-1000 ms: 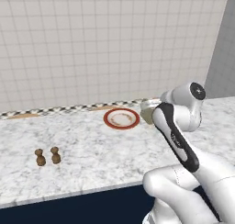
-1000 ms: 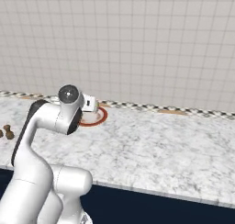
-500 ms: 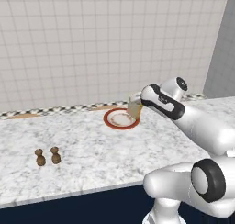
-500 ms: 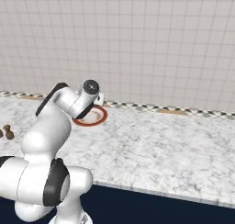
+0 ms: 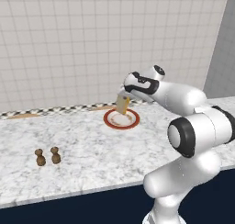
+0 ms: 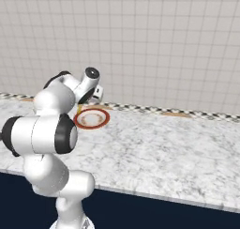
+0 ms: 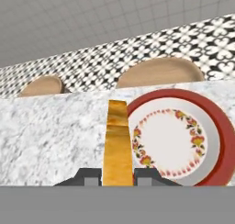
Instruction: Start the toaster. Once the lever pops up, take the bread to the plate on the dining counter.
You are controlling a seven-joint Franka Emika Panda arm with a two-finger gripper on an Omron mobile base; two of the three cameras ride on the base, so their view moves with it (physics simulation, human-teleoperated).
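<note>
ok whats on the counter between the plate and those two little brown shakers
Nothing: in the left base view, bare marble counter separates the plate from the two brown shakers.

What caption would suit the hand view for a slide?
Gripper holds the bread edge-on above the counter, beside the red-rimmed plate.

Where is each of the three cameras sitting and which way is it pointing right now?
Left base view: behind the arm's left, facing the tiled wall across the dining counter; arm rises lower right, its hand holding the bread over the plate.
Right base view: behind the arm's right, same counter; arm at left hides most of the bread.
Hand view: on the hand, looking along the bread at the plate; fingertips at bottom.
Shared: bread and plate.
</note>
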